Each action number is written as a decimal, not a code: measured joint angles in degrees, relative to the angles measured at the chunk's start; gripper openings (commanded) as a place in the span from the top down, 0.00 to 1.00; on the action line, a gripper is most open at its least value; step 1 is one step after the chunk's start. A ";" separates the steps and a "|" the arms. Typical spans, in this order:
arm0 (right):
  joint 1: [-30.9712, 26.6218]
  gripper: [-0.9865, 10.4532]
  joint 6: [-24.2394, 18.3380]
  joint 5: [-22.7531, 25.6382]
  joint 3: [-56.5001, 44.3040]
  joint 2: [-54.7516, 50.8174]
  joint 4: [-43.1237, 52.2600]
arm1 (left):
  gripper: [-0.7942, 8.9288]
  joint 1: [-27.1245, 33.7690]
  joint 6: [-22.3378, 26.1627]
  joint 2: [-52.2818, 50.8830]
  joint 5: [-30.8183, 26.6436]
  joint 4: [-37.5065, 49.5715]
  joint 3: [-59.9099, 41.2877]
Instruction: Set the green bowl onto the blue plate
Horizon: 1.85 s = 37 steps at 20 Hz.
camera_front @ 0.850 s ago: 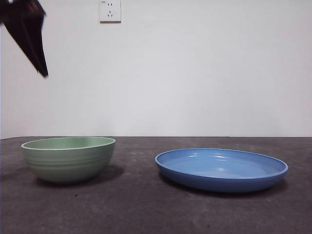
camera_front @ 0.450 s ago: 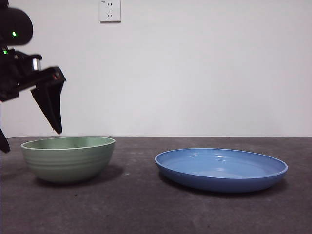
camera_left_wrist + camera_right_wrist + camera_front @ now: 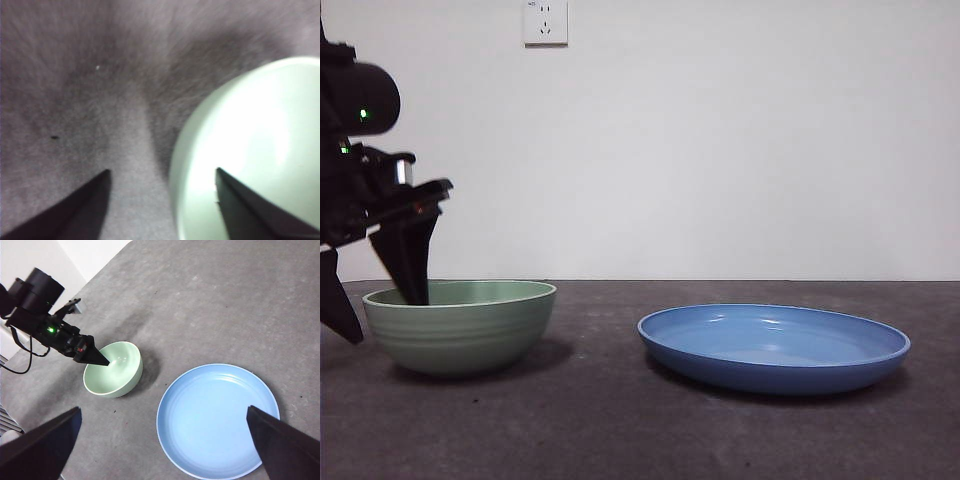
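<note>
One green bowl (image 3: 460, 325) and one blue plate (image 3: 775, 347) sit apart on the dark grey table (image 3: 620, 430). The left gripper (image 3: 375, 300) straddles the bowl's rim, jaws wide, one inside, one outside. The right gripper (image 3: 165, 440) hangs high, wide open. A white wall (image 3: 740, 140) with one socket (image 3: 546, 22) stands behind.

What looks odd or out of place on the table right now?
Nothing stands out. The bowl sits upright and whole, apart from the plate, which lies flat. The left gripper is open, straddling the bowl's rim, one finger inside and one outside.
</note>
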 measured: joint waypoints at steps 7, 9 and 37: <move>0.00 0.38 0.00 0.00 0.00 0.00 0.00 | 0.90 0.00 0.00 1.11 0.02 -0.22 0.85; 0.00 0.38 0.00 0.00 0.00 0.00 0.00 | 0.90 -0.04 -0.02 1.11 -0.15 -1.25 2.38; -0.02 0.38 -0.04 10.60 0.00 -12.00 -8.85 | 0.90 -29.81 -4.74 36.22 -3.26 -24.35 58.86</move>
